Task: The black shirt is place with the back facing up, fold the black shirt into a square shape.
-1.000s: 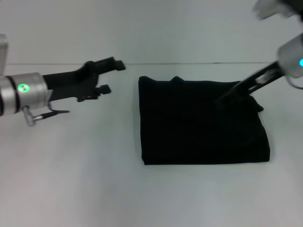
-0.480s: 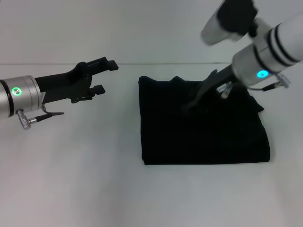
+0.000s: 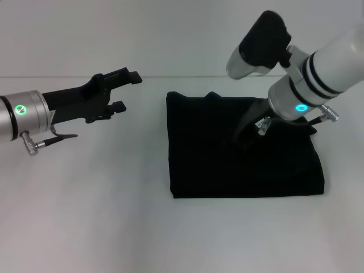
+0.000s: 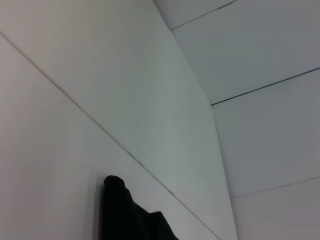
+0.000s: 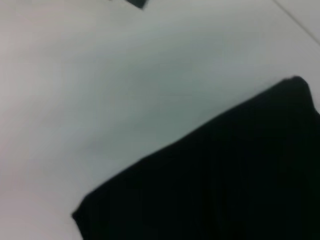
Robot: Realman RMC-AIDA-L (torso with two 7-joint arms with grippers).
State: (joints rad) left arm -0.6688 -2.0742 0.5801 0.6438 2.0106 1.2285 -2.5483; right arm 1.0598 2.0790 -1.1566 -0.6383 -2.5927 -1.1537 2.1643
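The black shirt (image 3: pixel 244 148) lies folded into a rough square on the white table (image 3: pixel 85 216), a little right of centre, with small bumps along its far edge. Over its far right part hangs my right gripper (image 3: pixel 245 135), pointing down and left at the cloth, dark against dark. My left gripper (image 3: pixel 126 91) hovers open and empty above the table, to the left of the shirt's far left corner. The left wrist view catches one corner of the shirt (image 4: pixel 125 215). The right wrist view looks down on the shirt (image 5: pixel 225 180) and its edge.
White table surface surrounds the shirt on all sides. A white wall (image 3: pixel 170 34) rises behind the table's far edge. A small dark shape (image 5: pixel 136 2) shows at the border of the right wrist view.
My right arm has swung in from the right, so its gripper now sits nearer the shirt's middle and steeper. The left gripper drew slightly left, then held still.
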